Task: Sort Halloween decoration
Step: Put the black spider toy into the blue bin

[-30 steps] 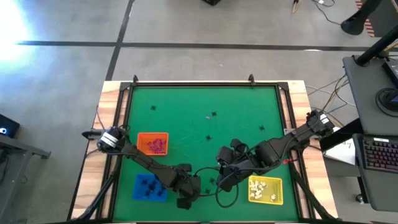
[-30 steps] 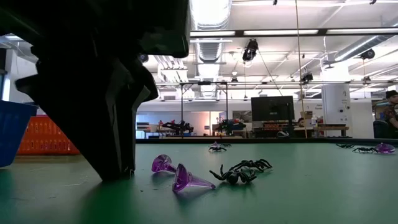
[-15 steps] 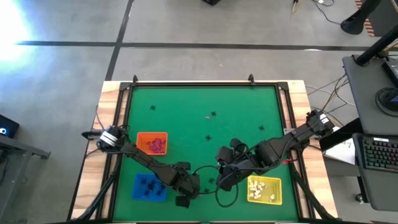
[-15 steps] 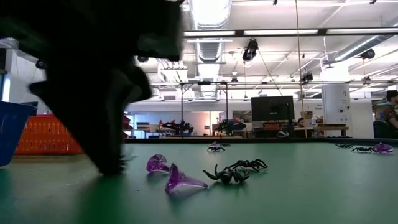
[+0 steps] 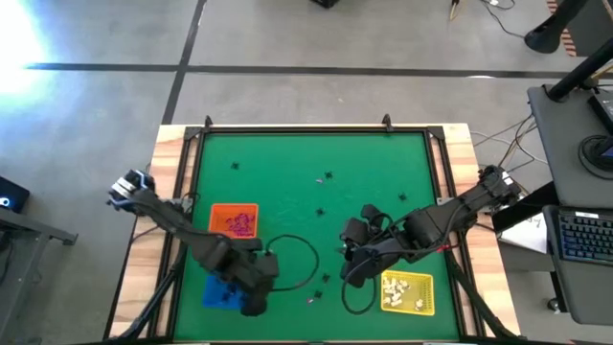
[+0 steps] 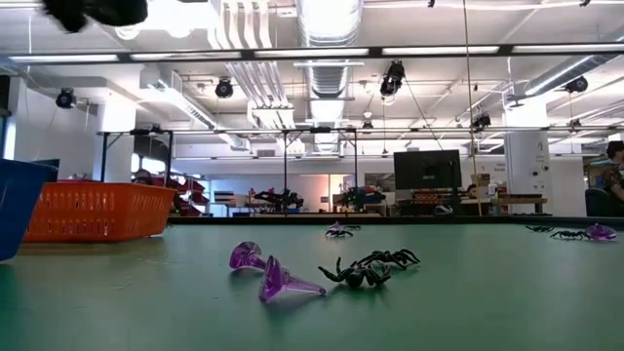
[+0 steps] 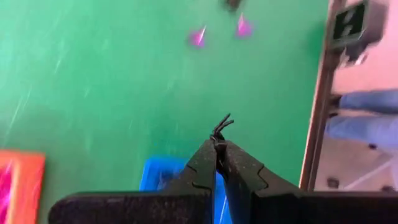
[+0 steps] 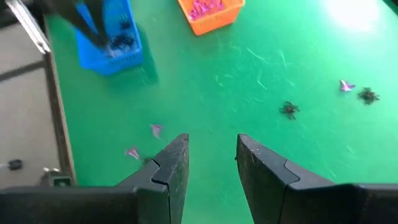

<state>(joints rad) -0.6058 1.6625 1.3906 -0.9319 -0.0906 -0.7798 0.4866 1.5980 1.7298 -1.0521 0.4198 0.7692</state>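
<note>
The Halloween decoration lies scattered on the green mat point(image 5: 287, 172). Two purple trinkets point(image 6: 276, 277) and a black spider point(image 6: 374, 268) rest near the front edge, and more spiders point(image 5: 329, 176) sit farther back. My left gripper point(image 7: 219, 148) hangs above the blue tray point(image 5: 222, 290), shut on a small black spider point(image 7: 221, 126). My right gripper point(image 8: 211, 149) stands open above the mat, left of the yellow tray point(image 5: 409, 292), with nothing between its fingers. My left gripper pinches the black spider between its two fingertips point(image 7: 210, 152). The spider's legs point(image 7: 224, 122) stick out past the tips. The fingers point steeply down. The spider is lifted clear, over the blue tray's edge point(image 7: 163, 177).
An orange tray point(image 5: 235, 220) with purple pieces stands behind the blue tray, which holds black pieces. The yellow tray holds white pieces. A black frame point(image 5: 306, 131) borders the mat. Cables point(image 5: 306, 264) trail between the arms.
My left gripper has shut on a black spider on the mat near the front edge. It has risen with it, out of the low view, and gone toward the table's left over the blue tray. My right gripper has kept open.
</note>
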